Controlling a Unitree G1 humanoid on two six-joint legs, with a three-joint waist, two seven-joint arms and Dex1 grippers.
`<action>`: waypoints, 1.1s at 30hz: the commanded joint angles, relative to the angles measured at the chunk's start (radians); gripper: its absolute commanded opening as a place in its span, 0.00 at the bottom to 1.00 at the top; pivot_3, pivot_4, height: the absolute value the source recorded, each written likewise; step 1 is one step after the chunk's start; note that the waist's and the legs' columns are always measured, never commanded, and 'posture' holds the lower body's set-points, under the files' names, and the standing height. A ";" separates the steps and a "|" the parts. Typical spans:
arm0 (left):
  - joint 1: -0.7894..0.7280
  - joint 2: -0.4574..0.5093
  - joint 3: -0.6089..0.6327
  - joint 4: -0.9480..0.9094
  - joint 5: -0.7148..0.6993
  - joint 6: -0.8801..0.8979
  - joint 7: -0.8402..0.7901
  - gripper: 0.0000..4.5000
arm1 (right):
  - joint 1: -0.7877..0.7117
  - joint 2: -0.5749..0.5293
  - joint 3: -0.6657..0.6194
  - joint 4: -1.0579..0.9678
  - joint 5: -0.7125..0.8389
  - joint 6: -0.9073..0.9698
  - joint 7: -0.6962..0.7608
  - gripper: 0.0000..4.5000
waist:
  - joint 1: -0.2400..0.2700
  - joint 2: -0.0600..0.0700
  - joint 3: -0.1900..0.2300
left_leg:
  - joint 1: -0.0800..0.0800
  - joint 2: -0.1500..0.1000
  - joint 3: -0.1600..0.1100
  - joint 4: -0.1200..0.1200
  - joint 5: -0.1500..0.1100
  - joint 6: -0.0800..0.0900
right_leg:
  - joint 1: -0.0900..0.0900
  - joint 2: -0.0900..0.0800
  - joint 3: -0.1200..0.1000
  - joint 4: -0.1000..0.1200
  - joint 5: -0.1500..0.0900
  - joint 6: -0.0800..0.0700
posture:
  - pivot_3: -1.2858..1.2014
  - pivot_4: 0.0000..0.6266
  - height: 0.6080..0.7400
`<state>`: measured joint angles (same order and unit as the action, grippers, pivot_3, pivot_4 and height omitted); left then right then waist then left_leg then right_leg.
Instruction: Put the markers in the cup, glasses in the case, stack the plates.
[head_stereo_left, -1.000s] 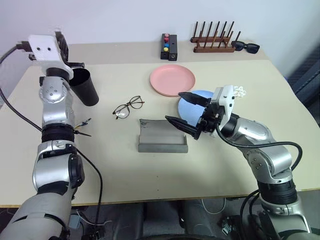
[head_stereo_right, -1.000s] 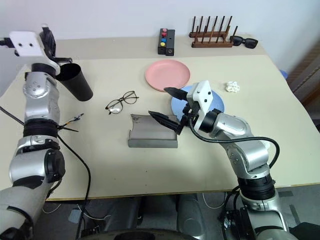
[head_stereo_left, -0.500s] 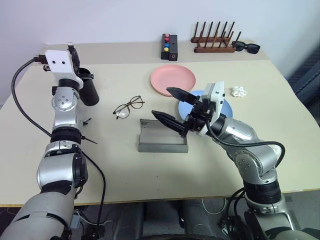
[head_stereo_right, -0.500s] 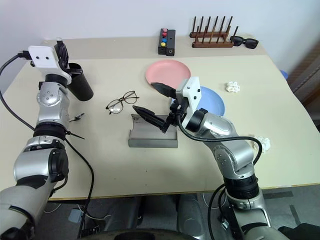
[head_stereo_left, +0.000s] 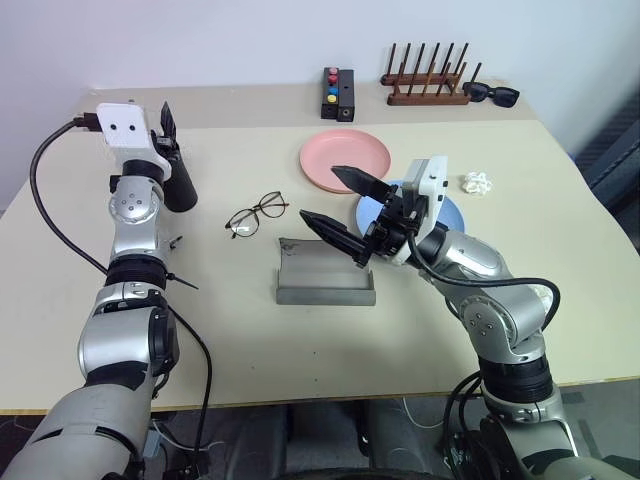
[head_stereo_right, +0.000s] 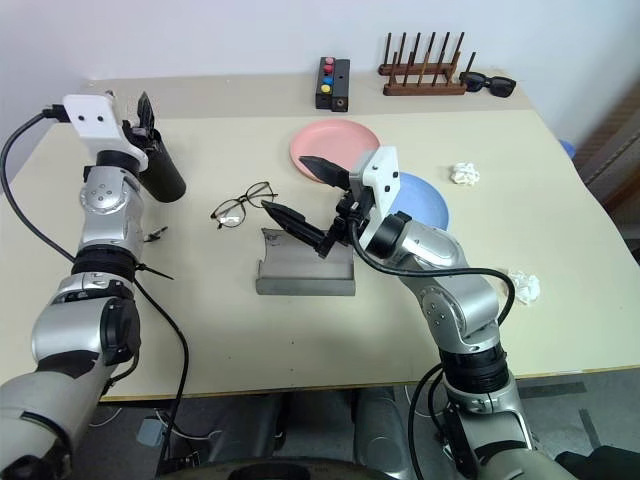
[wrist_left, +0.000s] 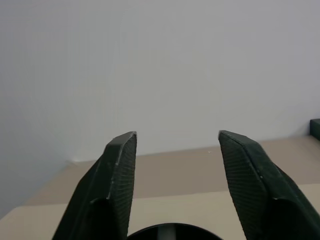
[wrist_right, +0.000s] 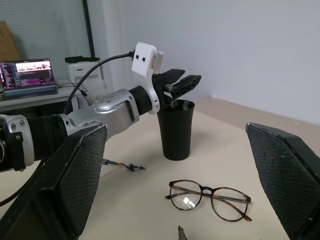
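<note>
The black cup (head_stereo_left: 178, 186) stands upright at the table's left, and my left gripper (head_stereo_left: 167, 128) hovers just over its rim, open, fingers (wrist_left: 121, 165) apart. The markers lie on the table just right of my left arm. The wire-frame glasses (head_stereo_left: 257, 214) lie at mid-table, beside the open grey case (head_stereo_left: 326, 274). My right gripper (head_stereo_left: 320, 193) hangs wide open and empty above the case's far edge, pointing toward the glasses (wrist_right: 210, 197). The pink plate (head_stereo_left: 345, 158) lies further back. The blue plate (head_stereo_right: 425, 200) sits beside it, partly hidden behind my right wrist.
Along the back edge stand a black box with coloured buttons (head_stereo_left: 337, 92), a wooden peg rack (head_stereo_left: 427, 80) and black sunglasses (head_stereo_left: 490, 94). White paper wads lie at the right (head_stereo_left: 480, 184) and near the front right edge (head_stereo_right: 527, 287).
The cup stayed upright on the table, and my left gripper's fingers parted. My right gripper swung left over the case, toward the glasses.
</note>
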<state>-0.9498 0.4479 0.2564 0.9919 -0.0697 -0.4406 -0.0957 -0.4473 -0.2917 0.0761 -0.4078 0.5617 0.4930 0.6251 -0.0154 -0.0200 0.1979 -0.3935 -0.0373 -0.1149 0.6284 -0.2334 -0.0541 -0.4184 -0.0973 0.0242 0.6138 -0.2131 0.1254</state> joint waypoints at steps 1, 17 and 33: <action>0.001 0.003 0.001 -0.029 -0.005 -0.003 0.005 0.52 | -0.017 0.010 0.006 -0.019 0.003 -0.020 0.004 1.00 | 0.000 0.000 0.000 | 0.000 0.000 0.000 0.000 0.000 0.000 | 0.000 0.000 0.000 0.000 0.000 0.000 | 0.52 0.24 0.99; 0.280 0.193 0.026 -0.704 -0.383 0.589 -0.475 1.00 | -0.014 -0.009 0.002 -0.019 -0.006 -0.023 0.007 1.00 | -0.029 0.000 0.000 | 0.000 0.001 0.000 -0.002 0.000 0.000 | -0.001 0.000 0.001 0.001 0.000 0.000 | 0.52 0.24 0.99; 0.592 0.554 -0.138 -0.807 -0.255 1.084 -0.669 1.00 | -0.027 -0.101 0.046 0.007 -0.014 -0.020 0.138 1.00 | -0.021 0.000 0.000 | 0.001 0.002 0.000 -0.004 0.000 0.000 | -0.003 0.001 0.001 0.002 -0.004 -0.006 | 0.52 0.24 0.99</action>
<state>-0.3277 0.9827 0.1390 0.1560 -0.3610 0.6505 -0.7410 -0.4561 -0.4040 0.1163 -0.3875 0.5440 0.4929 0.7571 -0.0366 -0.0197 0.1978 -0.3927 -0.0356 -0.1149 0.6237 -0.2333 -0.0541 -0.4222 -0.0964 0.0249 0.6160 -0.2166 0.1192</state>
